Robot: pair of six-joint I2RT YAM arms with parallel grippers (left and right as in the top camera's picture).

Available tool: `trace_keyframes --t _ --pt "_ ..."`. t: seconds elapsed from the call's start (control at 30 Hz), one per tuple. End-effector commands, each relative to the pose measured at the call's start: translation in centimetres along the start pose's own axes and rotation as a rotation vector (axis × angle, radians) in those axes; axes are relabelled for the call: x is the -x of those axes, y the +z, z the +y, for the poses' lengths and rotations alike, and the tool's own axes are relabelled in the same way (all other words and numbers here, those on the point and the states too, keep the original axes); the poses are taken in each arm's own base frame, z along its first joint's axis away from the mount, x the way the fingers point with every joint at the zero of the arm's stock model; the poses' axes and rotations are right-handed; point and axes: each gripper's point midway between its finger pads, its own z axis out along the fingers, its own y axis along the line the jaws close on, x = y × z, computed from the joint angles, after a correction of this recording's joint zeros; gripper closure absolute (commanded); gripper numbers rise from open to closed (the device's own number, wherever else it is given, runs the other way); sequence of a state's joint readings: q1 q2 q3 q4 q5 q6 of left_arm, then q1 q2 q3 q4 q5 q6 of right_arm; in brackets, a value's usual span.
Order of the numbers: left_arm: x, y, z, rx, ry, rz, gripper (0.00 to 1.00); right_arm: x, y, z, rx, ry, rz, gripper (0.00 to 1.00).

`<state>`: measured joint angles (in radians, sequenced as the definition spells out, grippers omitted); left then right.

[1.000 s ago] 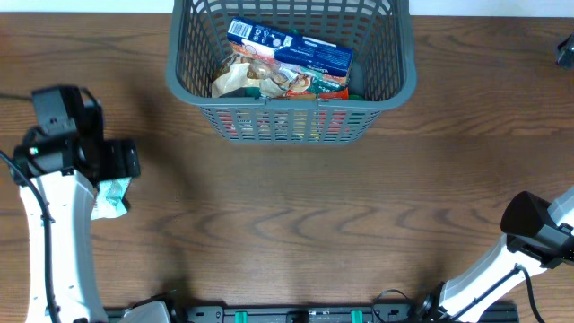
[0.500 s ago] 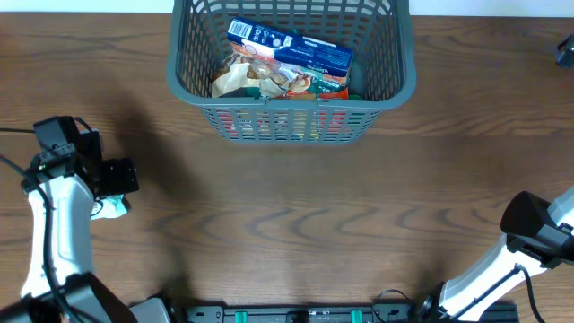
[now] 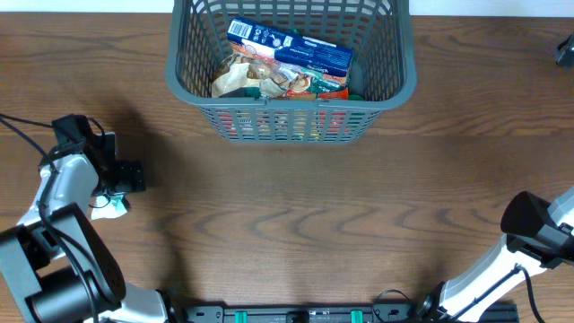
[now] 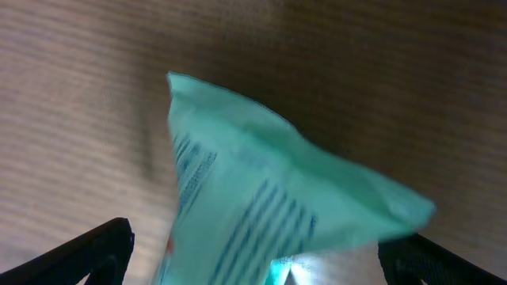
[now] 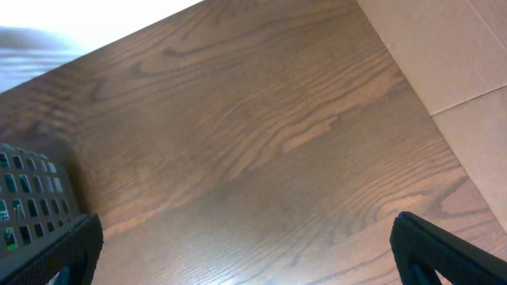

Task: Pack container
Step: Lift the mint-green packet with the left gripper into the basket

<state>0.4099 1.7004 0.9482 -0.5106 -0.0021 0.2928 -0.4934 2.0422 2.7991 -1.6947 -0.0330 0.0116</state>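
Note:
The container (image 3: 291, 119), a dark grey lattice basket, stands at the table's far middle and holds a blue packet (image 3: 289, 49) on top of several other food packets. A teal and white packet (image 3: 111, 205) lies on the table at the far left. My left gripper (image 3: 115, 191) hangs over it. In the left wrist view the packet (image 4: 261, 190) fills the space between the wide-apart fingers of the left gripper (image 4: 253, 265), which is open. My right gripper (image 5: 249, 253) is open and empty above bare wood. The right arm (image 3: 538, 229) is at the table's near right.
A corner of the basket shows at the left edge of the right wrist view (image 5: 32, 198). The table's right edge and pale floor show in that view (image 5: 467, 71). A dark object (image 3: 565, 49) sits at the far right edge.
My left arm has come down over the teal packet, which has stayed in nearly the same place. The right arm and the basket have not moved.

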Motion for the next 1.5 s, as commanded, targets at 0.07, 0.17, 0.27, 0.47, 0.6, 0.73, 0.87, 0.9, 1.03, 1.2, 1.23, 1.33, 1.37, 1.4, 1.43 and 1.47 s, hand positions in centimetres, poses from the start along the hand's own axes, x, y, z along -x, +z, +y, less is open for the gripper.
trace_keyframes --t 0.07,0.17,0.27,0.47,0.6,0.73,0.87,0.9,1.03,1.2,1.23,1.33,1.37,1.4,1.43,1.47 --pt "-0.5 1.6 -0.1 -0.01 0.023 0.033 0.01 -0.1 0.3 -0.2 -0.005 -0.006 0.01 0.01" --pt "-0.6 1.8 -0.2 -0.012 0.023 0.041 0.04 -0.1 0.3 -0.2 -0.005 -0.006 0.011 0.01" --pt "-0.5 1.9 -0.1 -0.011 0.023 0.036 0.23 -0.1 0.3 -0.2 -0.005 -0.006 0.01 0.01" --pt "-0.7 1.9 -0.2 -0.013 0.023 0.045 0.55 -0.1 0.3 -0.2 -0.005 -0.006 0.011 0.01" --pt "-0.6 1.7 -0.5 -0.027 0.015 0.037 0.66 -0.1 0.3 -0.2 -0.005 -0.006 0.01 0.01" --pt "0.9 -0.5 -1.4 -0.098 -0.024 -0.015 0.71 -0.1 0.3 -0.2 -0.005 -0.006 0.011 0.01" --pt "4.0 -5.5 -1.2 -0.128 -0.094 -0.101 0.89 -0.1 0.3 -0.2 -0.004 -0.006 0.011 0.01" --pt "5.1 -7.3 -1.0 -0.131 -0.122 -0.13 0.92 -0.1 0.3 -0.2 -0.004 -0.006 0.011 0.01" --pt "8.8 -15.2 -0.9 -0.128 -0.124 -0.235 0.95 -0.1 0.3 -0.2 -0.004 -0.006 0.011 0.01" --pt "13.3 -25.5 -4.6 -0.153 0.0 -0.431 0.95 -0.1 0.3 -0.2 -0.004 -0.007 0.011 0.01" --pt "14.0 -27.3 -5.7 -0.164 0.032 -0.477 0.94 -0.1 0.3 -0.2 -0.004 -0.007 0.01 0.01" --pt "15.4 -32.5 -10.2 -0.197 0.199 -0.615 0.94 -0.1 0.3 -0.2 -0.004 -0.007 0.011 0.01" --pt "15.5 -33.9 -12.1 -0.204 0.292 -0.659 0.95 -0.1 0.3 -0.2 -0.004 -0.007 0.011 0.01" --pt "15.5 -35.3 -14.2 -0.209 0.395 -0.704 0.95 -0.1 0.3 -0.2 -0.004 -0.007 0.01 0.01" --pt "15.3 -36.3 -16.3 -0.21 0.508 -0.742 0.94 -0.1 0.3 -0.2 -0.004 -0.007 0.011 0.01" --pt "14.9 -36.9 -18.2 -0.21 0.611 -0.773 0.94 -0.1 0.3 -0.2 -0.004 -0.007 0.011 0.01"
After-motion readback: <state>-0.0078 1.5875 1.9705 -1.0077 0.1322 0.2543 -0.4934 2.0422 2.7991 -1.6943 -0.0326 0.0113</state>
